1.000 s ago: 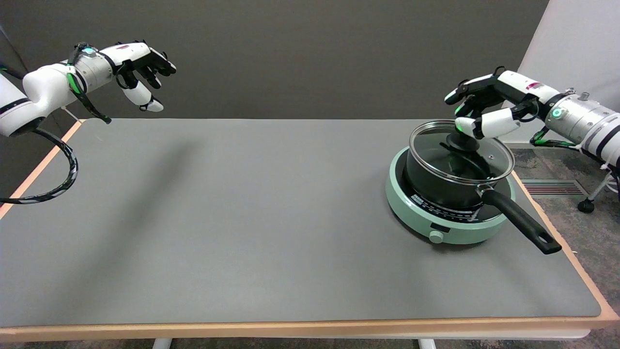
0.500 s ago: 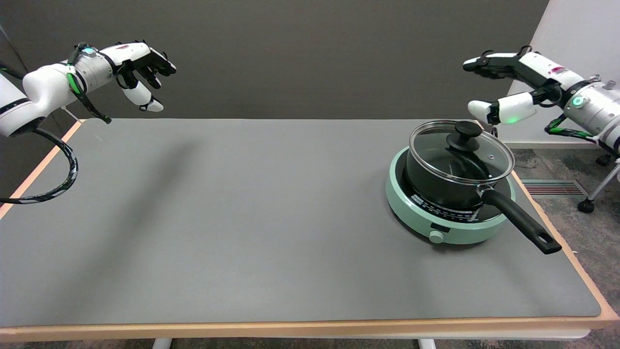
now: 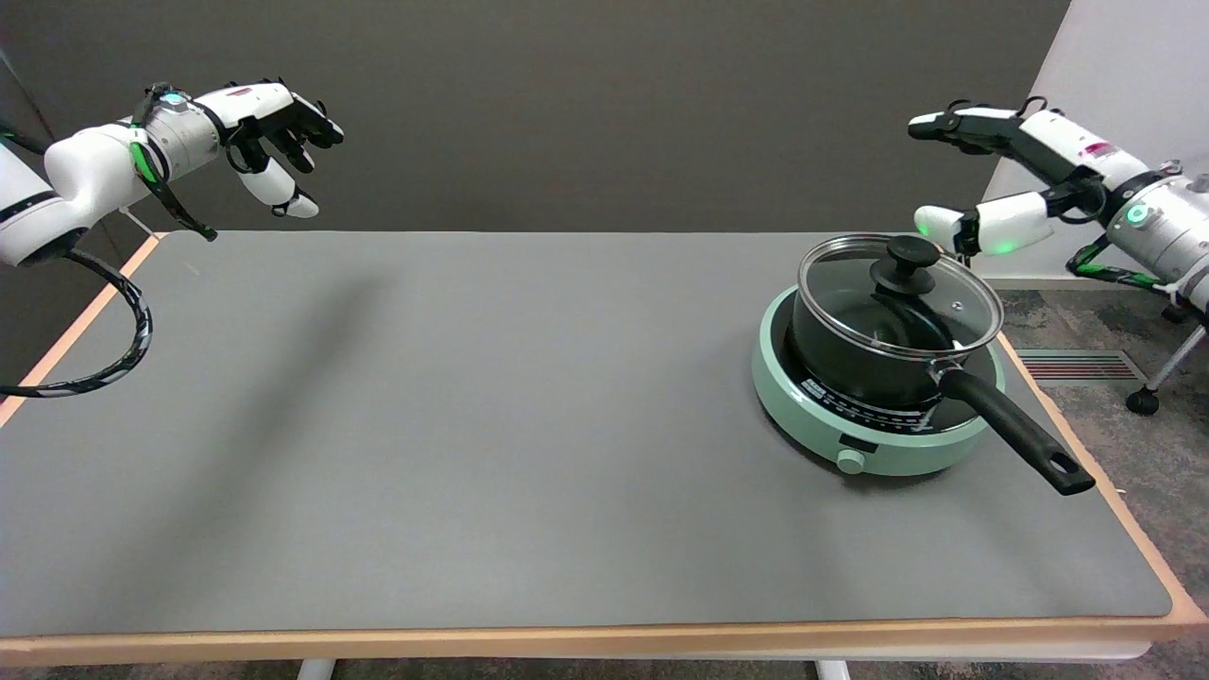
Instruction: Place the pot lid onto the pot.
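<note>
A black pot (image 3: 864, 364) with a long black handle (image 3: 1020, 434) stands on a mint-green cooker (image 3: 874, 430) at the table's right. The glass lid (image 3: 954, 307) with its black knob (image 3: 904, 263) lies flat on the pot's rim. My right hand (image 3: 1011, 184) hovers in the air above and to the right of the lid, clear of the knob. Its fingers are spread apart and it holds nothing.
The idle left hand (image 3: 269, 118) hangs in the air at the upper left. A grey mat covers the table (image 3: 472, 425); its wooden right edge runs just past the cooker. The pot handle points toward the front right corner.
My right hand let go of the lid's knob, spread its fingers and rose up and to the right. The lid stays on the pot.
</note>
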